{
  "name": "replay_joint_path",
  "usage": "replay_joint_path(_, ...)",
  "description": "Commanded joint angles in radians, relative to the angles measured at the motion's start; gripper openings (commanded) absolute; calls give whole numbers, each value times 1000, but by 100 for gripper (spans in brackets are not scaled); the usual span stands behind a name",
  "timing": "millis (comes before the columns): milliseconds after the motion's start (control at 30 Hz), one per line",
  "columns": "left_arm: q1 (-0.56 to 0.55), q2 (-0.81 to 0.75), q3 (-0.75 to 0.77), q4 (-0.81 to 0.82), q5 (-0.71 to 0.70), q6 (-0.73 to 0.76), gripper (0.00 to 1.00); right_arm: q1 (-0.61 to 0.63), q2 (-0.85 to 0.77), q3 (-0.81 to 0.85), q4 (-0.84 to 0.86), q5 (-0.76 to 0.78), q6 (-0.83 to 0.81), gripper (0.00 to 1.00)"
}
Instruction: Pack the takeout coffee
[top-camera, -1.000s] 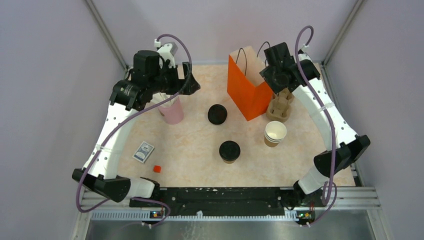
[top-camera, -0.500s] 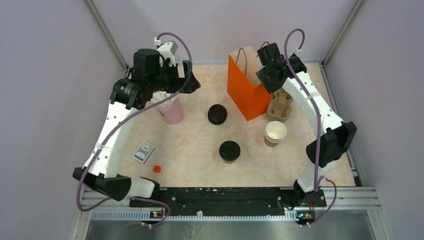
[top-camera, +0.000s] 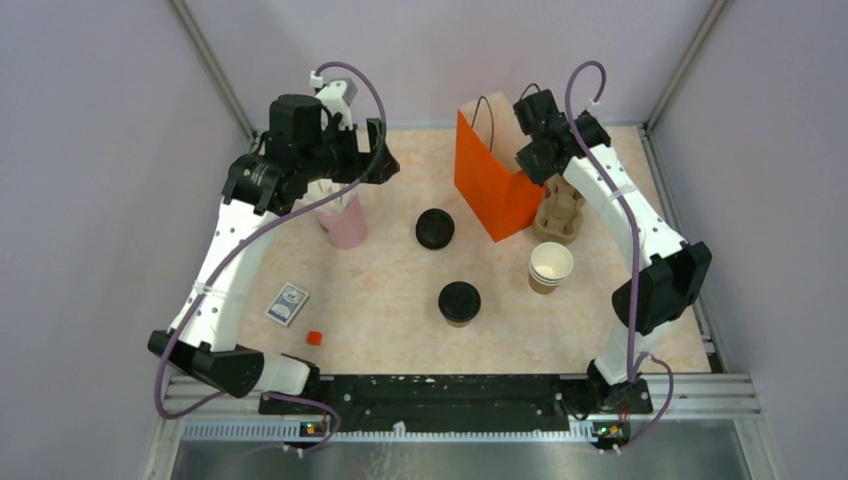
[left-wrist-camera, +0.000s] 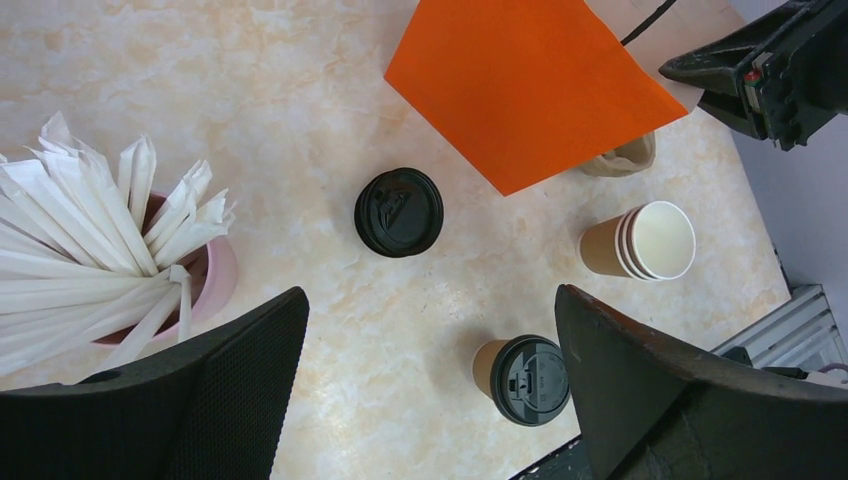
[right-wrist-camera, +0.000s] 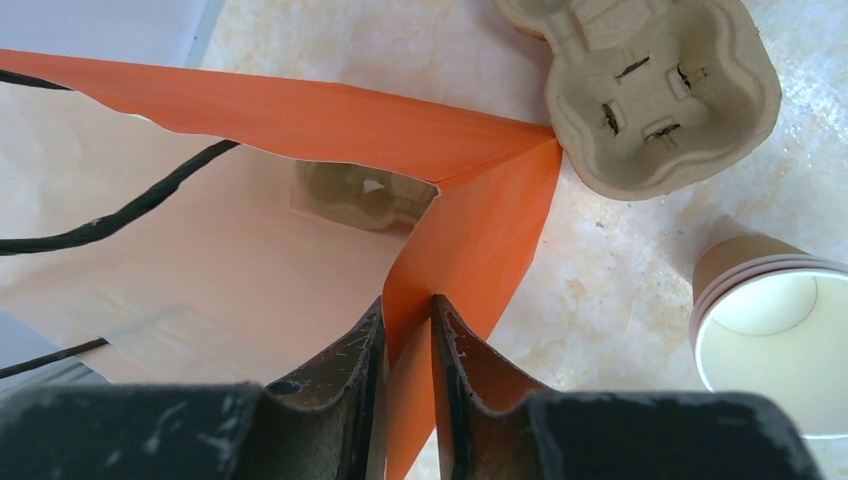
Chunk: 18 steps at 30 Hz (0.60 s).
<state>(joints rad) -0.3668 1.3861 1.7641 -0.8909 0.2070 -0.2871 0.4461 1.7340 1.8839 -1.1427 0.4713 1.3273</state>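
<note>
Standing lidded on the marbled table, the takeout coffee is seen well apart from the orange paper bag, nearer the arm bases. The bag's side edge is pinched between the fingers of the right gripper. The left gripper is held spread wide near a pink cup of wrapped straws.

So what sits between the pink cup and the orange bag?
A loose black lid, lying flat, touching neither pink cup nor orange bag; top view shows it.
</note>
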Motion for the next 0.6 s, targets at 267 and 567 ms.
replay_joint_path(267,-3,-35,40,22,-101,16,99,-17,-67,59,177,-15,-186,0)
replay_joint_path(567,-3,-75,26,66,-197,-37,99,-18,-113,92,247,-66,-282,0)
